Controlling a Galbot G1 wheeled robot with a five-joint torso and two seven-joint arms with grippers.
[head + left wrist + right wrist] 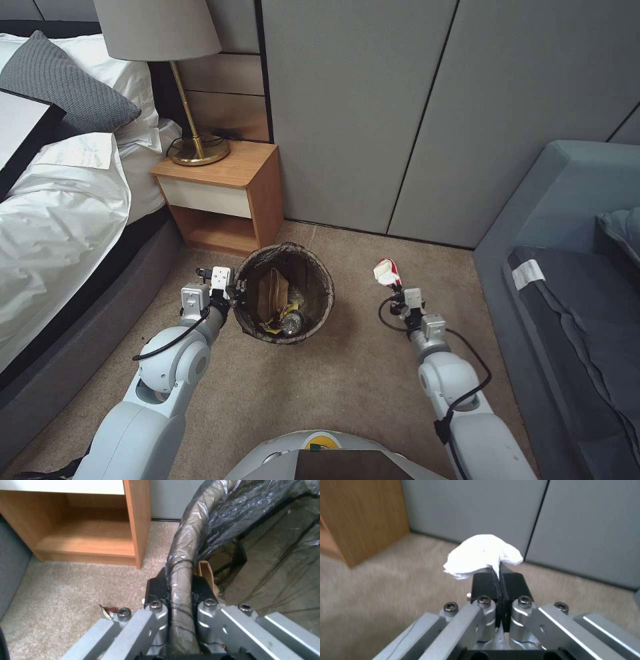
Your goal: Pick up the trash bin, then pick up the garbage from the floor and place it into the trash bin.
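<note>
The bed point(60, 200) fills the left of the head view and the grey sofa point(567, 267) the right, with the wooden nightstand point(227, 193) at upper centre and carpet point(347, 373) between them. In the middle of that frame sits the trash bin point(283, 293), its dark bag point(213, 517) folded over the rim, already holding a tan paper bag point(272, 293), a yellow wrapper point(283, 317) and a small bottle point(292, 323). The left gripper point(230, 293) is at the bin's left edge; in the left wrist view its fingers point(156, 587) are closed on the bagged rim, one inside and one outside. That pinch looks thin, so the slippery film could slide and let the bin tilt or drop, spilling what is inside. The right gripper point(399, 293), right of centre and well apart from the bin, has its fingers point(485, 582) clamped on a white crumpled wrapper with red marks point(387, 272), which bulges above the tips in the right wrist view. Only an edge seems caught, so a quick swing could shake it loose short of the bin. A tiny red wrapper point(108, 611) lies on the carpet at lower left of the left wrist view, close beside the left gripper, and could be overlooked.
</note>
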